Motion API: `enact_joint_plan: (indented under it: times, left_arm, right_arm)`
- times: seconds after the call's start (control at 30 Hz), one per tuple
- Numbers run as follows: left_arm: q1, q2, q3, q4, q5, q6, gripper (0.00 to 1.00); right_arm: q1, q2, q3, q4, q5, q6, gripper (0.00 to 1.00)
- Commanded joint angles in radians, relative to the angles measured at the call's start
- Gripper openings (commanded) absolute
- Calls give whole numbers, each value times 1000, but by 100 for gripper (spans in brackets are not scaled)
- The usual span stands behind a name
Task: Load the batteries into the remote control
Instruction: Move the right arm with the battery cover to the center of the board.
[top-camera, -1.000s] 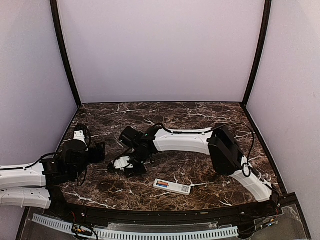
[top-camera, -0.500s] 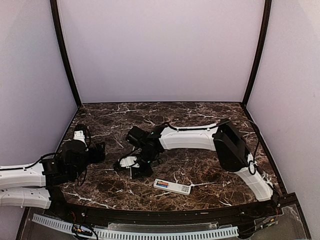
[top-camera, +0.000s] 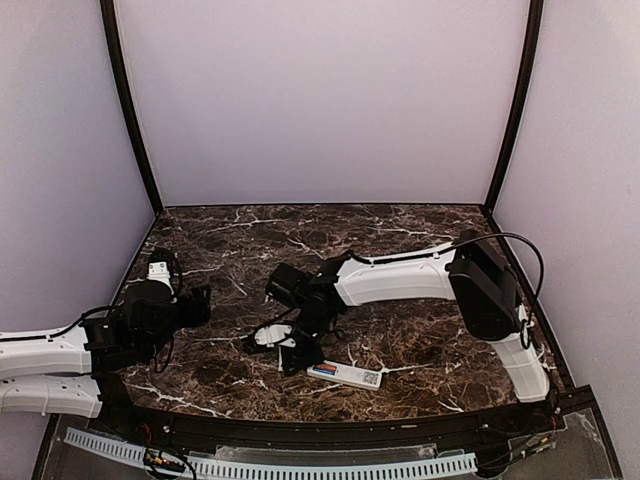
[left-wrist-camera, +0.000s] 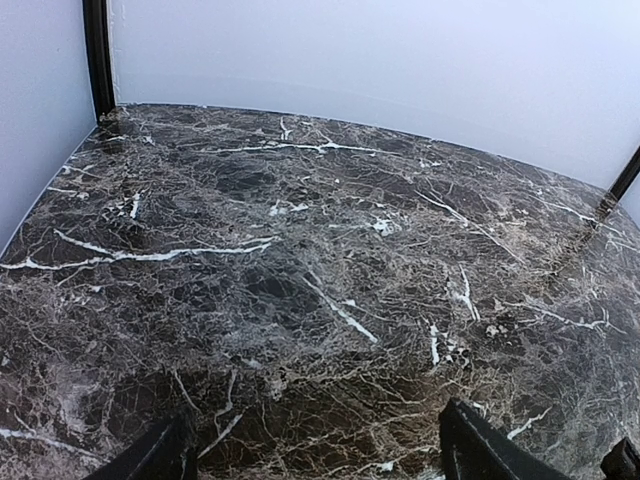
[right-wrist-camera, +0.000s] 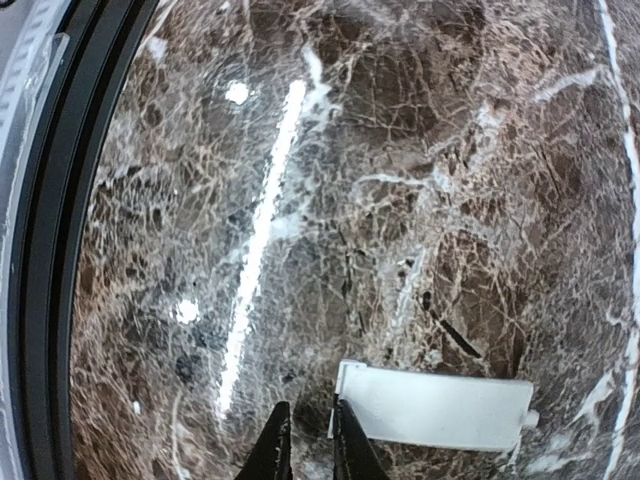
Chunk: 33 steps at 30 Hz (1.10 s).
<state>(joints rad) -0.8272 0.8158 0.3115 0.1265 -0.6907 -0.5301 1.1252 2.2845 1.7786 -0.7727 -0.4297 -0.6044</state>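
Starting at the left of the overhead view, the left arm is seen folded near the table's left edge, its left gripper pointing toward the middle; from above the fingers are too dark to be separated. In the left wrist view only two black fingertips are caught at the bottom edge, set wide apart with bare marble table between them and nothing held.

Further right, the right arm is stretched across the table and bent down, so that its right gripper is lowered just beside the left end of the remote control. Part of the gripper is masked by the wrist body above it. In the right wrist view the fingertips are seen nearly closed, a narrow gap left between them, with nothing clamped; the right finger lies against the left end of a flat white cover resting on the marble.

The remote control lies flat near the front rim, white, with the batteries seen as a small orange and blue patch at its left end; whether they are fully seated cannot be made out. A black rail borders the table at the left of the right wrist view.
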Motion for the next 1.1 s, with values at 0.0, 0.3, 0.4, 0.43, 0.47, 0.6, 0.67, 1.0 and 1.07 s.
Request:
enact_joint_plan:
  times: [0.0,0.3,0.4,0.43,0.47,0.6,0.67,1.0,1.07]
  left_arm:
    - [7,1,-11,10,7,17,82]
    - [7,6,-15,14,9,17,82]
    - [7,6,-15,16,11,18,82]
    - [7,6,-15,18,12,19,82]
    - [7,7,-15,21,12,20,82]
    - [7,13,-13,29,17,24,82]
    - [7,15,-12,30,17,25,82]
    - [7,13,-11,32,23,27,82]
    - [7,13,-11,31,25,27,82]
  right_arm:
    - [31,-47,-49,55,86,66,19]
    - [75,-7,-13,29,260,67,22]
    - [77,3,-5,13,286,82,18]
    - [77,5,-5,6,291,82,17]
    - [77,8,-2,-3,298,82,16]
    - [75,31,21,-40,310,95,13]
    - [74,56,37,-63,316,107,12]
    - [44,126,100,-158,279,168,3]
    - [44,133,104,-180,252,173,0]
